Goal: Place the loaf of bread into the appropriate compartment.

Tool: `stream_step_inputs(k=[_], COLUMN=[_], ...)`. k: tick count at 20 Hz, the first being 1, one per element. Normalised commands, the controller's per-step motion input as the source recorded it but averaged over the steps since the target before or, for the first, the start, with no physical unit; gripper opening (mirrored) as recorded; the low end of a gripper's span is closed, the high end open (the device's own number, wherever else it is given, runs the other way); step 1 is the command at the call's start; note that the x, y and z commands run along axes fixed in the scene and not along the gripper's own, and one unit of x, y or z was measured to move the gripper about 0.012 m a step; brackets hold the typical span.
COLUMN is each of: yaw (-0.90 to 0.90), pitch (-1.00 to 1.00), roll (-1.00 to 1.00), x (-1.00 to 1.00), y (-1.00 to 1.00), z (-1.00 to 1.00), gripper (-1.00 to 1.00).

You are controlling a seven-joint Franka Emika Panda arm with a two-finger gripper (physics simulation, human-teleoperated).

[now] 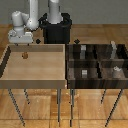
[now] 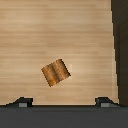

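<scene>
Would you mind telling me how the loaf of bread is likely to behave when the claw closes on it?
The loaf of bread looks blocky with flattish sides, so it will probably sit still, not roll. It is tiny beside the claw, so it is likely light and may skid on the smooth pale tray if nudged. It lies askew in the wrist view, so an unaligned grip might twist it.

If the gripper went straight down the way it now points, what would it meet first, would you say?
Most likely the loaf of bread, lying on the pale wood tray. The gripper hangs above it, the loaf near the wrist view's centre, though exact alignment is uncertain.
</scene>
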Motion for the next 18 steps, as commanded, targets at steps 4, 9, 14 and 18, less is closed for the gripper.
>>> stream_step_inputs(k=[4, 9, 14, 18], yaw=[0.00, 0.00, 0.00, 0.00], pitch=[0.00, 0.00, 0.00, 0.00], roll=[0.00, 0.00, 0.00, 0.00], x=[0.25, 0.00, 0.20, 0.75], y=[0.00, 0.00, 0.00, 0.00], z=[-0.50, -0.40, -0.20, 0.00], gripper=[1.00, 1.00, 1.00, 1.00])
